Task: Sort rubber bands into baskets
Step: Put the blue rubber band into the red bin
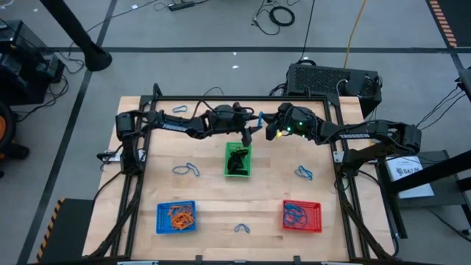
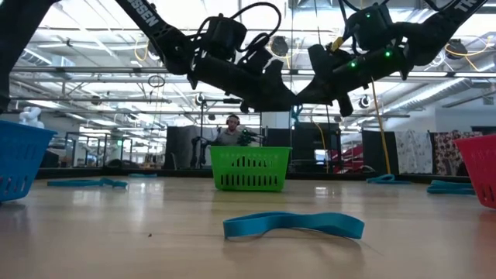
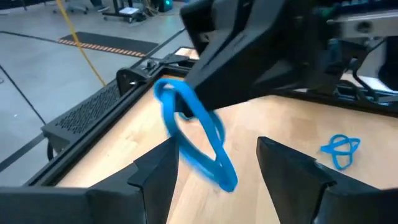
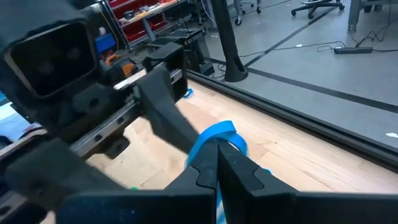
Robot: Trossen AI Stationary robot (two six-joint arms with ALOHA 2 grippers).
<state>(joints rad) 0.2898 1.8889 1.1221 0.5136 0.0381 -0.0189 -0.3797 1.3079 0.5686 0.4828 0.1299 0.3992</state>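
**Blue band held between the two arms above the green basket**

Both arms meet high over the far middle of the desk (image 1: 213,193), just above the green basket (image 1: 238,160). The right gripper (image 4: 216,163) is closed, pinching a blue rubber band (image 3: 198,140) that hangs as a limp open loop. The left gripper (image 3: 214,163) stands partly open, its fingers on either side of the loop and apart from it.

The band looks light, thin and floppy; it will likely sag, twist and stretch, so a firm pinch across a single strand near the loop's end should serve better than a grab at its middle. Its rubber probably clings rather than slips.

Other blue bands lie loose on the desk, one near the front edge (image 2: 294,225). The blue basket (image 1: 176,217) holds orange bands, the red basket (image 1: 302,216) holds blue ones, and the green basket holds black ones.
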